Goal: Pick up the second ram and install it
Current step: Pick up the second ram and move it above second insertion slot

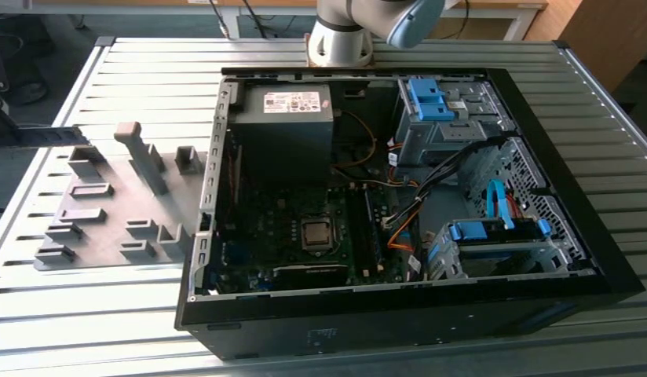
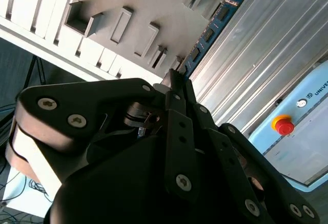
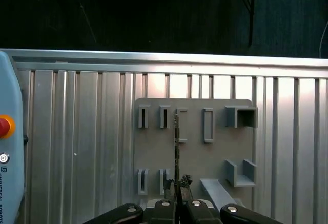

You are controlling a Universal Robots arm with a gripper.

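Observation:
My gripper (image 3: 177, 189) is shut on the second ram (image 3: 177, 142), a thin blue-green stick that I see edge-on in the first wrist view. The second wrist view shows the ram's (image 2: 210, 29) flat side with its dark chips, reaching away from the black fingers (image 2: 179, 88) that clamp one end. The stick hangs in the air, well above the grey fixture plate (image 3: 154, 155). In the exterior view the open computer case (image 1: 213, 196) lies on the table with its motherboard (image 1: 292, 236) exposed.
The fixture plate (image 1: 104, 169) with its slotted blocks lies on the ribbed aluminium table (image 1: 125, 71), to the exterior view's left of the case. A pale blue pendant with a red button (image 2: 283, 125) rests on the table. The arm's base (image 1: 339, 43) stands behind the case.

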